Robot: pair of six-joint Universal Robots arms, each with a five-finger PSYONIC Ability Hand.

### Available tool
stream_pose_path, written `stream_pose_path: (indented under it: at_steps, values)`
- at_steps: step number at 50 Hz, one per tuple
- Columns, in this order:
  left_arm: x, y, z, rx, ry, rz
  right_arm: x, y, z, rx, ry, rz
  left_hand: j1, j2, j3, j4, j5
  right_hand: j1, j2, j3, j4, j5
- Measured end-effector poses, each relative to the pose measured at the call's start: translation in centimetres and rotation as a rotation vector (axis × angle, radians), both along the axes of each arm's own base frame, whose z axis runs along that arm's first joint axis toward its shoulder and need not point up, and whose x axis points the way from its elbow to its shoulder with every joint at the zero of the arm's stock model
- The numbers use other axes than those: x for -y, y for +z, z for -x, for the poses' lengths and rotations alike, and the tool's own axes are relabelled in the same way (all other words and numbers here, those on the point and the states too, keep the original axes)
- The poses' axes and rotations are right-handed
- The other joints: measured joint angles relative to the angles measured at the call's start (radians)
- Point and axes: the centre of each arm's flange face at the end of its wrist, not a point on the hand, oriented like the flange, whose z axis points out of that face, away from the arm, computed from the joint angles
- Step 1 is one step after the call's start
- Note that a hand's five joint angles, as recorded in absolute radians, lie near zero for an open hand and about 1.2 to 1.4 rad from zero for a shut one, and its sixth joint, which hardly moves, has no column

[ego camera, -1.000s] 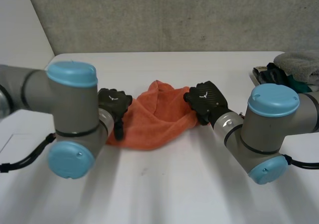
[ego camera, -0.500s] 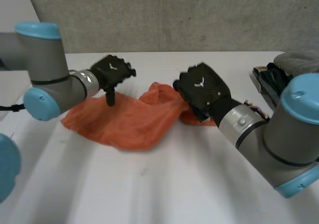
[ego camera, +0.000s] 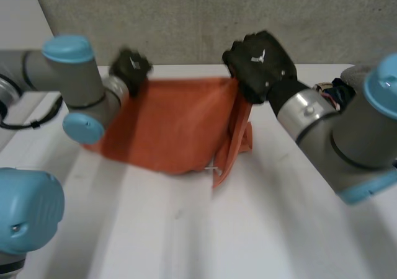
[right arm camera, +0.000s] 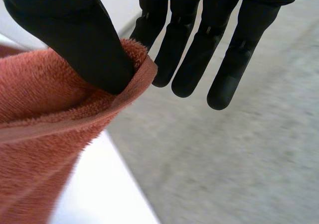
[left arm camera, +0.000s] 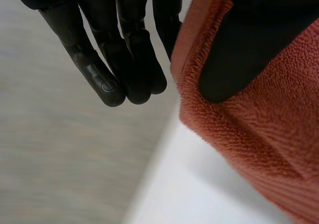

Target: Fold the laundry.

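Note:
An orange towel (ego camera: 167, 124) hangs spread between my two hands above the white table (ego camera: 248, 229), its lower edge sagging onto the table. My left hand (ego camera: 130, 65) holds one upper corner. In the left wrist view the thumb (left arm camera: 239, 50) presses the towel (left arm camera: 259, 134) against a finger, and the other fingers (left arm camera: 124, 59) are straight. My right hand (ego camera: 257, 59) holds the other upper corner. In the right wrist view its thumb (right arm camera: 75, 40) pinches the towel's edge (right arm camera: 45, 114), with the remaining fingers (right arm camera: 199, 50) straight. Below the right hand a strip of cloth hangs folded.
A pile of grey and dark clothes (ego camera: 363, 80) lies at the table's right edge, behind my right arm. A grey wall (ego camera: 186, 18) runs along the back of the table. Bare table lies in front of the towel.
Both hands have risen. The left hand has closed on the towel's corner. The crumpled towel has been lifted off the table and stretched out.

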Motion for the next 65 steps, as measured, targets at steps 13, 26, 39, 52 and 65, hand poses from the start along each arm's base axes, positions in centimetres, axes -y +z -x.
stream_pose_path:
  at_steps: [13,26,39,52,65]
  values:
    - [0.4,16.8,-4.0,-0.447,0.149,0.507,6.7,5.9,-2.1,0.249,-0.240,0.213,0.000,0.000,0.000,0.000,0.000,0.000,0.000,0.000,0.000,0.004]
    - [-3.2,5.6,-8.2,-0.283,0.249,0.064,3.6,0.1,-3.5,0.142,-0.118,0.088,0.000,0.002,0.002,0.001,0.000,0.000,0.000,0.000,0.000,0.013]
    - [-6.1,-4.1,-9.9,-0.149,0.269,-0.244,1.6,-9.0,-1.9,-0.077,-0.120,-0.142,0.000,0.003,0.003,0.004,0.000,-0.058,-0.095,-0.102,-0.102,-0.094]
    - [-9.6,5.8,-10.2,-0.165,0.216,-0.053,5.1,-7.3,-0.4,0.088,-0.140,-0.521,0.000,0.003,0.003,0.004,0.000,-0.895,-0.968,-0.982,-0.981,-0.965]
    - [-16.3,13.7,-8.1,-0.179,0.065,0.086,4.1,-10.8,-3.1,0.110,-0.071,-0.756,0.000,0.003,0.003,0.004,0.000,-0.893,-0.966,-0.980,-0.979,-0.964]
